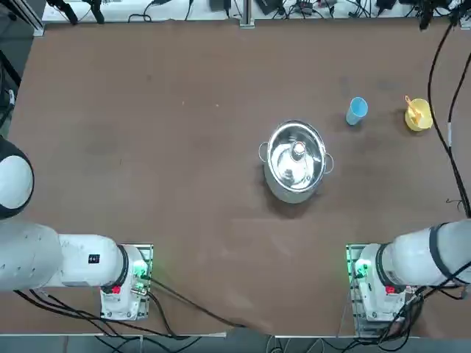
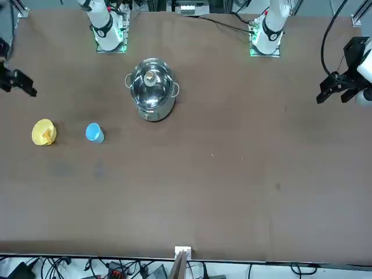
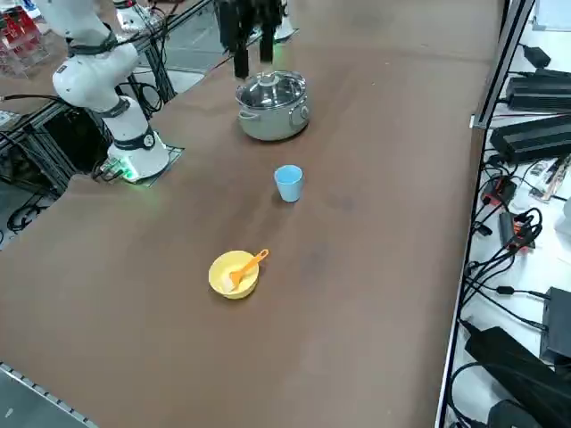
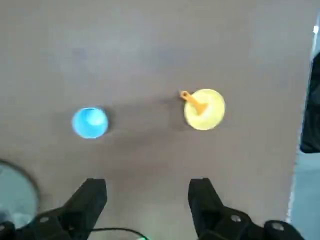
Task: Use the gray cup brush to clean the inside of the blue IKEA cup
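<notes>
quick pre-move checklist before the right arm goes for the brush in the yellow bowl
1. Right gripper open, nothing held: ok.
2. Orange cup brush reachable, resting in the yellow bowl with its handle sticking out over the rim: ok.
3. Blue IKEA cup upright, mouth up, standing apart from the bowl: ok.
4. Cup inside free of objects: ok as far as the wrist view shows.
5. Steel pot apart from the cup and bowl: ok.
6. Gripper over the brush: not ok; it hangs high above the table, with brush and cup ahead of the fingers.
</notes>
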Tool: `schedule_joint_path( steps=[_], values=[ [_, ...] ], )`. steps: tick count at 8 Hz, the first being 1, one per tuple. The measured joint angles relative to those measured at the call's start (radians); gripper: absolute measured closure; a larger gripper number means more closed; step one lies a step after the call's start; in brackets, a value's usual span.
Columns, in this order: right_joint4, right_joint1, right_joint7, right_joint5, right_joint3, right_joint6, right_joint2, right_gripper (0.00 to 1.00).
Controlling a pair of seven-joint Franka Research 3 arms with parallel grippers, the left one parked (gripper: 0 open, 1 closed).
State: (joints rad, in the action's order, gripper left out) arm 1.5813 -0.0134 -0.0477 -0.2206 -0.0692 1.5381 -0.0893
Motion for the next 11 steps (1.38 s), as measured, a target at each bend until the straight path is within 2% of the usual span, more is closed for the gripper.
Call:
schedule_joint_path(
  steps=[3,5,7,9,11],
  values=[
    [0.082,0.014,-0.087,-0.070,-0.001,0.180,-0.153,0.00],
    [0.155,0.016,-0.277,-0.163,0.000,0.313,-0.231,0.02],
    [0.173,0.014,-0.396,-0.216,0.003,0.368,-0.314,0.05],
    [0.172,0.017,-0.453,-0.270,0.002,0.386,-0.376,0.15],
    [0.172,0.018,-0.577,-0.416,0.002,0.404,-0.441,0.19]
  ],
)
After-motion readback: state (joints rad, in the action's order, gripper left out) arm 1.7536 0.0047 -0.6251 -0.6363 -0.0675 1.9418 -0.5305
